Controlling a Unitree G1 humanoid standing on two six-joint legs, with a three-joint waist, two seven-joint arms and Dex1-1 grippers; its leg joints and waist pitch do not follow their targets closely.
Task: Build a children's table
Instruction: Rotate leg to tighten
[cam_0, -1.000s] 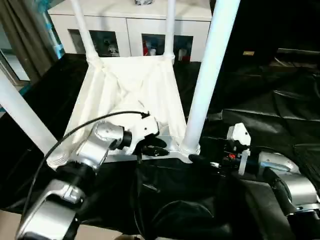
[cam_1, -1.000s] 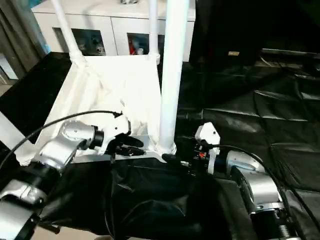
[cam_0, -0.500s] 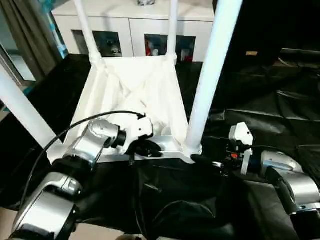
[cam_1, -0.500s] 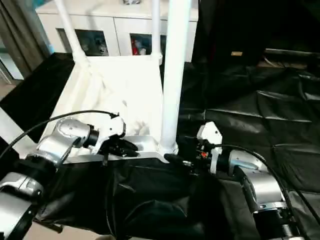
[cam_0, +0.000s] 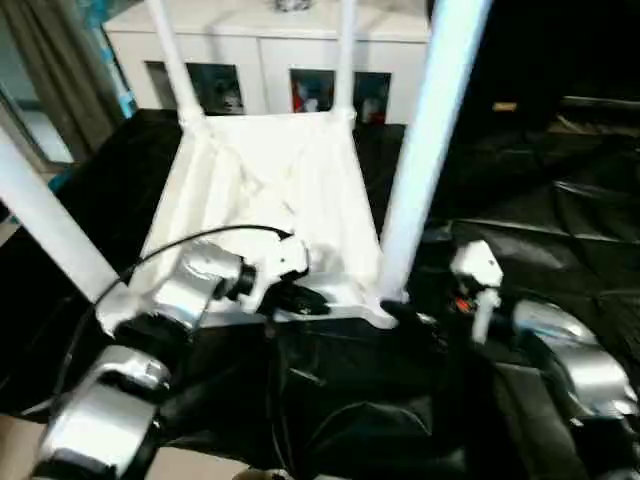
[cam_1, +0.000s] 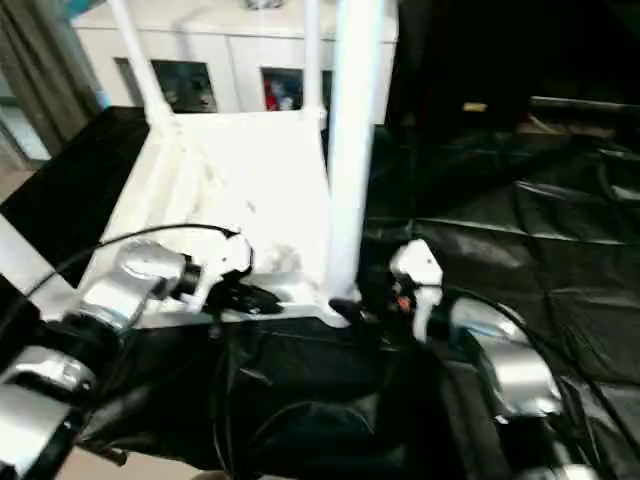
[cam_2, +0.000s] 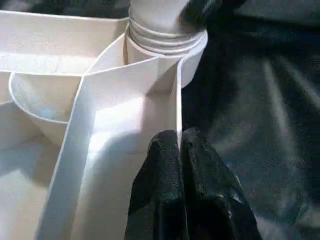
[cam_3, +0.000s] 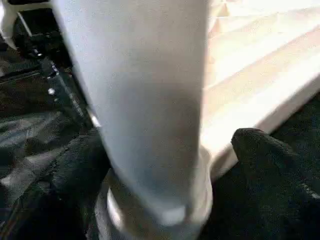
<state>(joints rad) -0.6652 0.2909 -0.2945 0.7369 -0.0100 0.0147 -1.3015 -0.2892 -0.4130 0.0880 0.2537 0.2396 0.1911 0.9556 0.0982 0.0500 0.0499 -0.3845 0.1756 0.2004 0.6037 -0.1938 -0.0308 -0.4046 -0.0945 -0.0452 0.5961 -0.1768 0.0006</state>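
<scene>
Nearest the robot, a crumpled black cloth (cam_0: 350, 410) covers the large work table, and the two silver forearms reach out over it. The left end effector (cam_2: 181, 150) has its two black fingers (cam_2: 160, 190) pressed together on the thin upright rim along the near edge of the children's table (cam_0: 270, 190), a small all-white plastic table that lies upside down on the cloth with its ribbed underside facing up. The right end effector (cam_3: 170, 165) stands with its fingers (cam_3: 265, 155) spread wide, one on each side of the base of the near right leg (cam_0: 425, 140), a long white tubular leg seated in its ringed, rounded corner socket; the fingers sit just beside the tube, and whether they touch it cannot be made out. At the near left corner another white leg (cam_0: 45, 225) slants up and outward. Farther off, two more white legs (cam_0: 170, 55) rise from the far corner sockets. Beyond the table stands a white cabinet (cam_0: 260, 50) with dark glass-fronted openings, and a grey curtain (cam_0: 55, 90) hangs at the far left.
</scene>
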